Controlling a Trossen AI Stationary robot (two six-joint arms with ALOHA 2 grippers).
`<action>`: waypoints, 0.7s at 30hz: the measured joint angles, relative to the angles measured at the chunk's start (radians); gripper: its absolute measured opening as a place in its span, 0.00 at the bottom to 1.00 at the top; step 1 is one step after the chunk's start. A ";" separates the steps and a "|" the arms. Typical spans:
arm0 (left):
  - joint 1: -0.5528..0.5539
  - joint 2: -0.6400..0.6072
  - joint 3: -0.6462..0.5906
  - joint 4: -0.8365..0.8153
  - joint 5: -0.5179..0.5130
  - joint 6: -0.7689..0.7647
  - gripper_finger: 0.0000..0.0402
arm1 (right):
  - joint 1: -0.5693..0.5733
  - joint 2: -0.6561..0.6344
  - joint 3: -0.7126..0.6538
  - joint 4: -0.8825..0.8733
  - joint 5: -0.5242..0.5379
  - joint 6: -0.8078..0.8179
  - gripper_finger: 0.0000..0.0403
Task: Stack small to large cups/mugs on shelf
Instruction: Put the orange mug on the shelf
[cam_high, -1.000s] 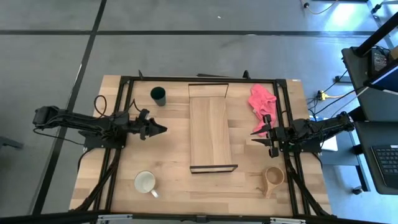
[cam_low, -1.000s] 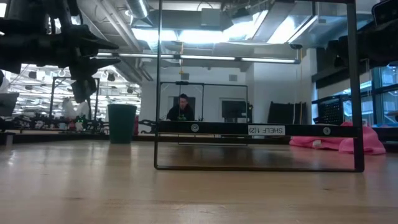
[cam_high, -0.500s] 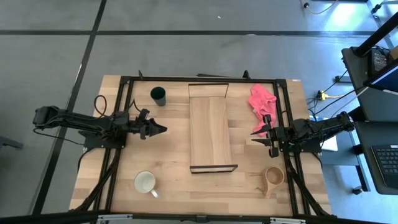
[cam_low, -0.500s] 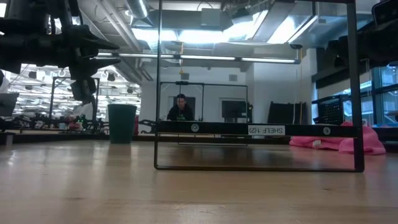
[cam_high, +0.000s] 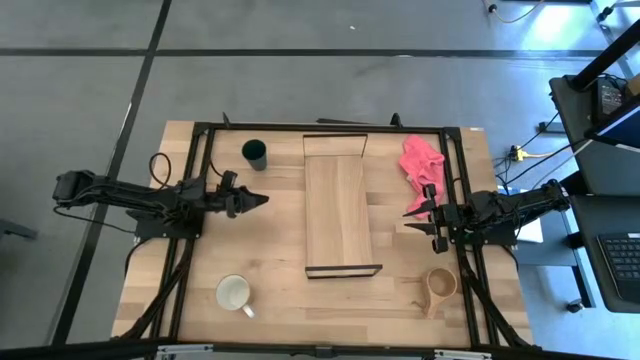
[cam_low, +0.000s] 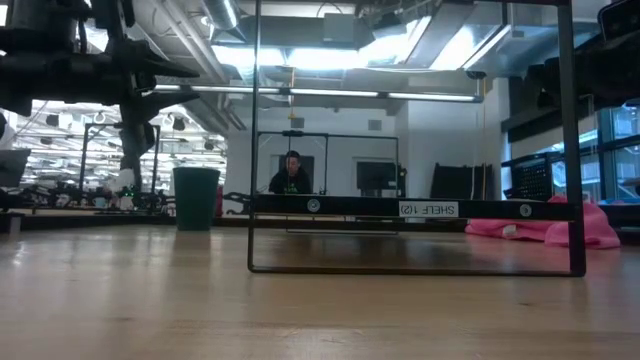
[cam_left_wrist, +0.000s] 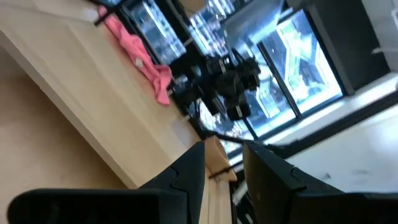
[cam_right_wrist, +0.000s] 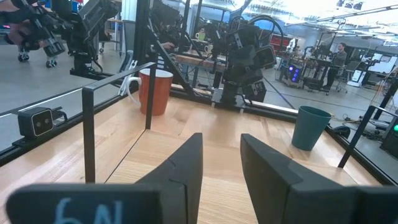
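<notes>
Three cups sit apart on my bench (cam_high: 275, 270): dark green handleless cup (cam_high: 254, 153), orange-brown mug with white inside (cam_high: 234, 293), tan wooden handled cup (cam_high: 439, 285). Between them lies the long light-wood shelf with black frame ends (cam_high: 338, 213), bare. My left tool (cam_high: 260, 201), released, has edged slightly toward the green cup; my right tool (cam_high: 408, 218), released, hovers beside the shelf.

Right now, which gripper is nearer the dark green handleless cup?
Left. The left gripper hovers just short of the dark green handleless cup, on the same side of the light-wood shelf. The right gripper sits across that shelf, much farther off.
</notes>
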 joint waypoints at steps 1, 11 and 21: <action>0.000 0.000 0.000 0.011 -0.014 0.000 0.25 | 0.000 0.000 0.000 0.000 0.000 0.000 0.27; 0.000 0.000 0.000 0.135 -0.164 -0.038 0.25 | 0.000 0.000 0.000 0.000 0.000 0.000 0.27; 0.028 0.000 0.308 -0.141 -0.027 0.120 0.25 | 0.000 0.000 0.000 0.000 0.000 0.000 0.27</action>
